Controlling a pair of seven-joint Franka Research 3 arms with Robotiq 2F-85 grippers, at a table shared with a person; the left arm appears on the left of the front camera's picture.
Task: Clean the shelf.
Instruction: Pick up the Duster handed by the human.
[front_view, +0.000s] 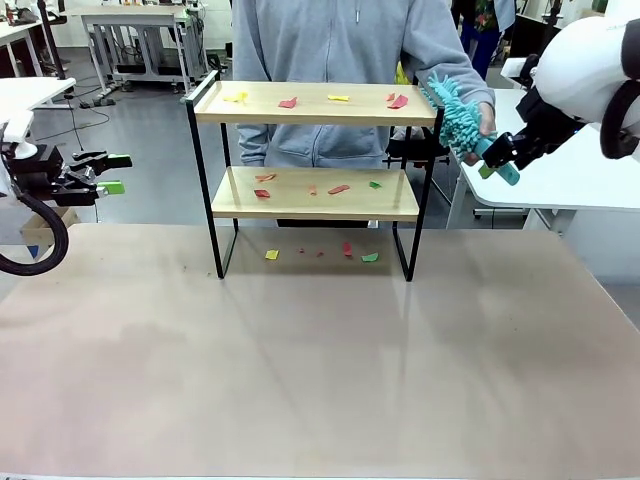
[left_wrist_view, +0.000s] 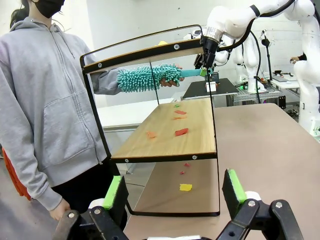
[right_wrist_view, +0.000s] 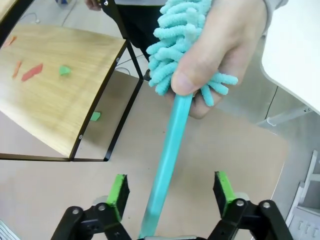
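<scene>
The left claw (front_view: 115, 173) waits released, with its green pads spread wide and nothing between them. In its wrist view the claw (left_wrist_view: 173, 192) looks along the shelf (left_wrist_view: 165, 135), which stands ahead of it on the tabletop (front_view: 320, 360). Seen from the front, the shelf (front_view: 365, 102) sits well off to this claw's right and between the two claws. Coloured paper scraps (front_view: 288, 102) lie on both boards and on the tabletop beneath.

Beyond the shelf's right end, the right claw (front_view: 497, 158) meets a teal duster (front_view: 458, 115) that the person's hand (front_view: 482, 118) holds out. In the right wrist view the claw (right_wrist_view: 171, 192) is spread, and the duster's handle (right_wrist_view: 172, 145) runs up between the pads, touching neither. The hand (right_wrist_view: 225, 45) grips the duster just past the fingertips, where handle meets fluffy head.

I judge the handover unfinished. The handle lies slanted and nearer one pad, so clenching may catch it off-centre and let it twist. If the hand lets go before the pads bite, the duster drops. A loose hold could also nudge the light shelf during sweeping.
</scene>
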